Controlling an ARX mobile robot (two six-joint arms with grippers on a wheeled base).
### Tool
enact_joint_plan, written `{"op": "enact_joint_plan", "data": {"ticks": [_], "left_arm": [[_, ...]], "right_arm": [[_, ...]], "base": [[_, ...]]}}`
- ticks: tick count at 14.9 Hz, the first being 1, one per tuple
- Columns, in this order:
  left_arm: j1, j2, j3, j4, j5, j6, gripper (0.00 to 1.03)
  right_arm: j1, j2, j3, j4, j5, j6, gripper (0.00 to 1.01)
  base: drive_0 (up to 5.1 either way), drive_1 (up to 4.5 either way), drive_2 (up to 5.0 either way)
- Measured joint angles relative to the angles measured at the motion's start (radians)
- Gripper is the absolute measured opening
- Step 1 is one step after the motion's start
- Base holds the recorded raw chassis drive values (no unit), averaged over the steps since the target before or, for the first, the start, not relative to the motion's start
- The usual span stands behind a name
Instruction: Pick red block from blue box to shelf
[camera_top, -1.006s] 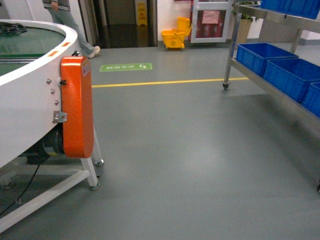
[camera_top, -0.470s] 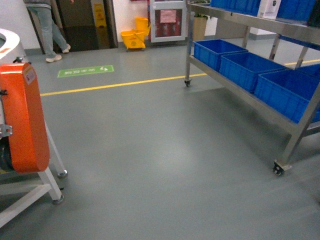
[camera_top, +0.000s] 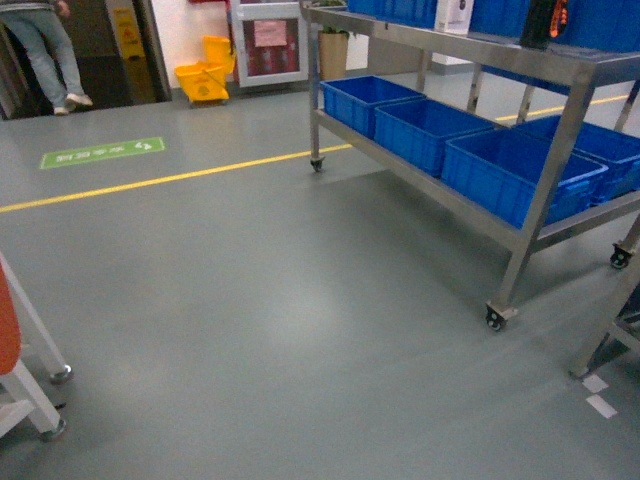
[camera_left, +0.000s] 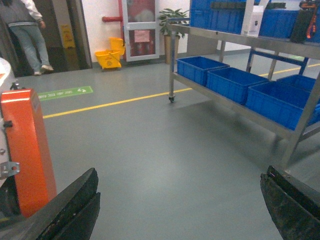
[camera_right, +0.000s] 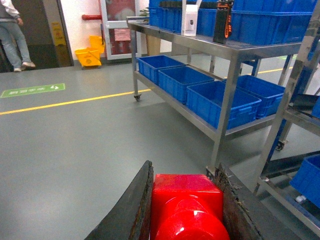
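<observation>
The glossy red block (camera_right: 186, 200) fills the bottom of the right wrist view, stud toward the camera. My right gripper (camera_right: 185, 172) is shut on it, one dark finger against each side. In the left wrist view my left gripper (camera_left: 180, 175) is open, with only grey floor between its fingers (camera_left: 75, 205). The steel shelf (camera_top: 480, 45) stands on castors at the right of the head view. This shelf (camera_right: 225, 85) is also ahead of the held block, and the left wrist view shows the shelf (camera_left: 235, 37) too. The blue box is out of view. Neither gripper shows in the head view.
Dark blue crates (camera_top: 430, 125) line the shelf's lower tier. An orange-guarded white machine (camera_left: 27, 150) stands at the left. A second rack (camera_right: 300, 125) stands at the far right. At the back are a yellow mop bucket (camera_top: 205, 80) and a person (camera_top: 45, 40).
The head view has swung to the right. The white machine has slid almost out at the left edge, and the shelf has come further into the frame.
</observation>
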Motion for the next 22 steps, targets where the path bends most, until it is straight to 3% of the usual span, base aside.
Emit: {"op": "enact_joint_plan", "data": {"ticks": [22], "left_arm": [[0.000, 0.000, 0.000, 0.000, 0.000, 0.000, 0.98]], "right_arm": [[0.000, 0.000, 0.000, 0.000, 0.000, 0.000, 0.29]], "base": [[-1.6, -1.62, -1.6]]}}
